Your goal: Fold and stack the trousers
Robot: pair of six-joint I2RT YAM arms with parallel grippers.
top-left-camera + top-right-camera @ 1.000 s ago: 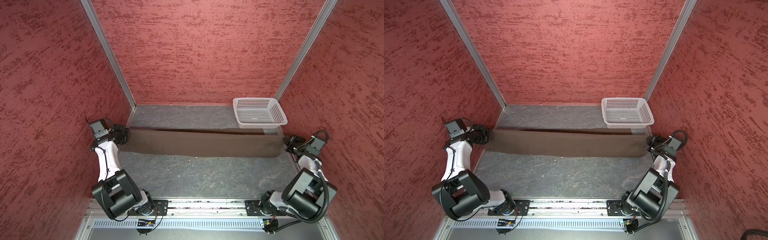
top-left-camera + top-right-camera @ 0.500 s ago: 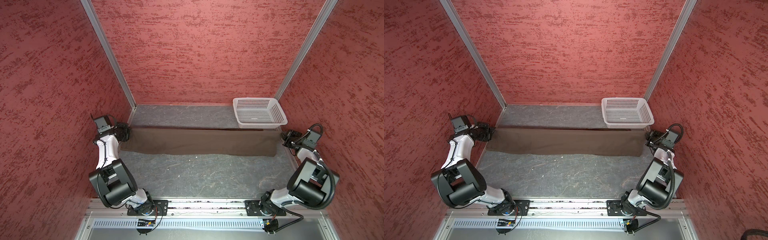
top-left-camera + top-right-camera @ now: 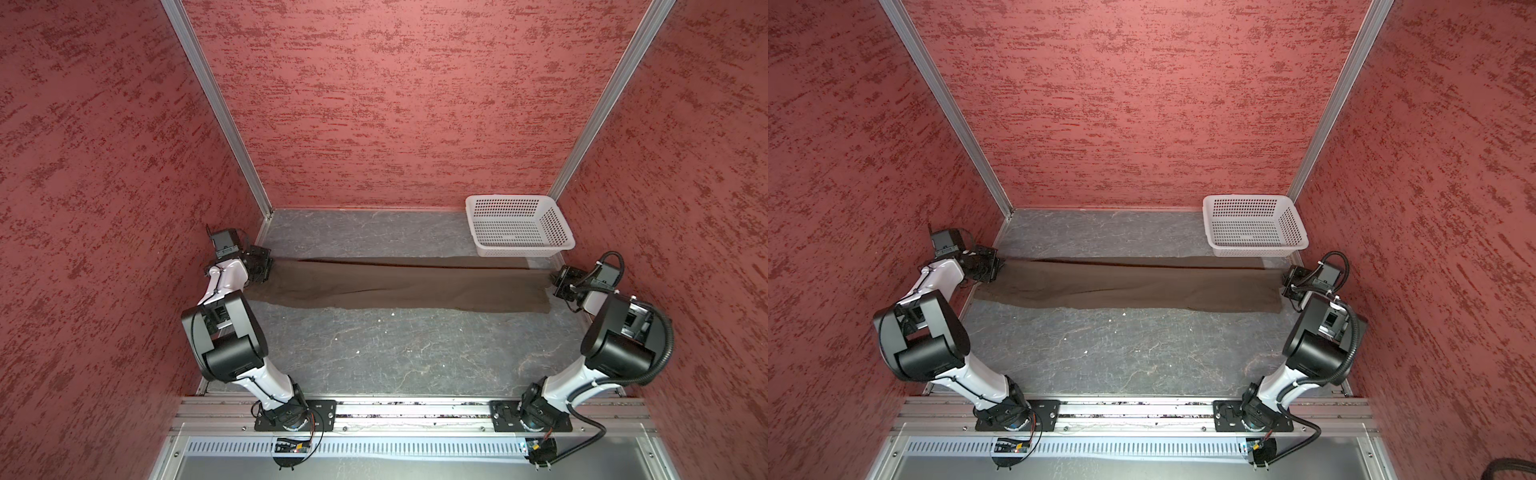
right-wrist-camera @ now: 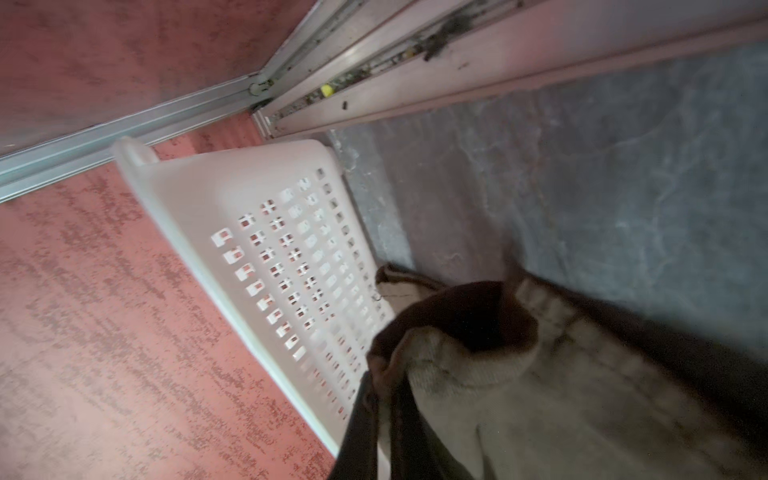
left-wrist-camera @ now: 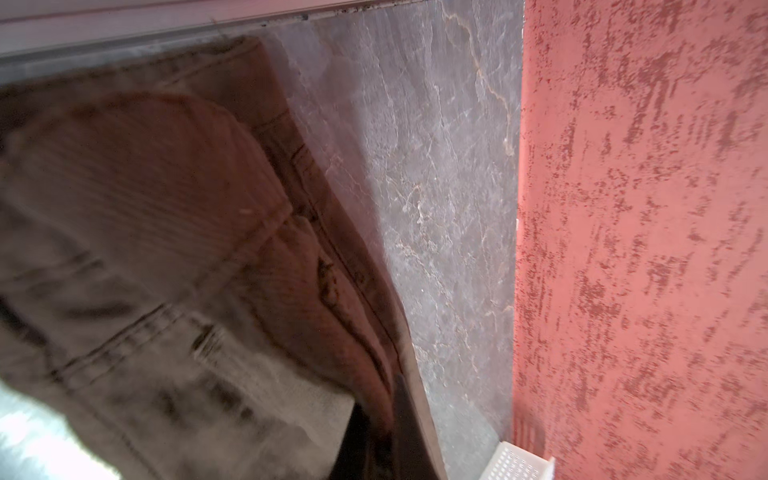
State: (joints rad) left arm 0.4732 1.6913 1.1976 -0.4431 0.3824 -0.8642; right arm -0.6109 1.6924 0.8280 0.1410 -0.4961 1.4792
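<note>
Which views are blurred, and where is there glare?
Both top views are sharp and evenly lit; left wrist view: the trousers near the lens are blurred, with white glare in one corner; right wrist view: the trousers near the lens are blurred.

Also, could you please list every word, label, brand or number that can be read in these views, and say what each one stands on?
No text can be read in any view.
Dark brown trousers, white perforated basket, grey table, red walls: no lettering shows.
Small circuit board on the front rail: any marking is too small to read.
</note>
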